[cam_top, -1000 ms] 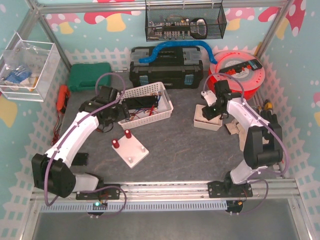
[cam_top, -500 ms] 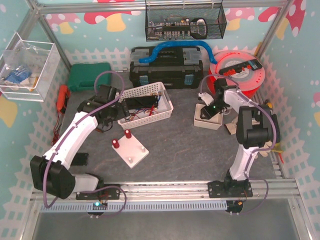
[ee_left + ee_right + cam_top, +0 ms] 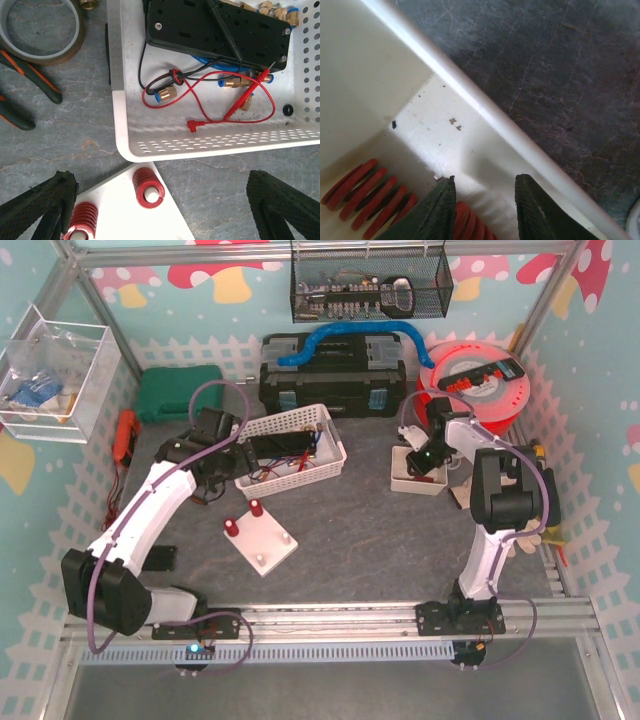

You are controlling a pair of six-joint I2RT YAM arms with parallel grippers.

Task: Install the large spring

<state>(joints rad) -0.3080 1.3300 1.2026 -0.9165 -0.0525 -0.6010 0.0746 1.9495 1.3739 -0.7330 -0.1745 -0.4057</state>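
Right gripper (image 3: 485, 180) has been lowered into the white bin (image 3: 485, 118); a red spring (image 3: 467, 222) is straddled by its jaws, grasp unconfirmed. Left gripper (image 3: 158, 176) is held wide apart.

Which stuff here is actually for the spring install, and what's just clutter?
Job: red springs, small white bin, peg plate, right gripper.
Clutter: white basket, tape roll, pliers, black toolbox, green case, filament spool.

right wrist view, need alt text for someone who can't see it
The right gripper reaches into a white bin, jaws apart, with a red spring between them. A second red spring lies at lower left, and grey tabletop shows beyond the bin's rim.
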